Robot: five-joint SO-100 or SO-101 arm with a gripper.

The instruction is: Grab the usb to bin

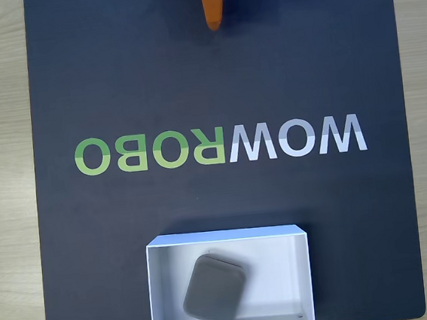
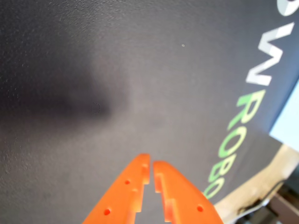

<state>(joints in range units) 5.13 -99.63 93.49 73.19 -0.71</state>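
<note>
So the orange gripper (image 2: pixel 150 165) is right up against the lens in the wrist view, and its two fingers are pressed nearly together with just a thin slit between them and nothing in there, so it's closed and empty. Under it is only the dark mat (image 2: pixel 140 70), with a soft shadow smeared across the left side, which makes me think the arm is hanging a bit above the surface rather than touching it. Further out in that same view you catch part of the green and white logo (image 2: pixel 238 126) running up the right side, then a pale corner and a strip of wooden table past the mat's edge. The fixed view tells the rest: the gripper (image 1: pixel 215 22) is poking in at the top edge, well apart from everything else, the logo (image 1: pixel 219 144) runs across the middle of the mat (image 1: pixel 77 82), and way down at the bottom sits the white bin (image 1: pixel 227 236). The grey usb (image 1: pixel 215 290) is lying flat inside it, turned a bit crooked, left of centre, which looks like it was dropped rather than set down neatly. Going by that, I'd say the job's basically done and the arm is parked out of the way. The wrist camera gives you the finger gap; the fixed one gives you the bin's contents.
</note>
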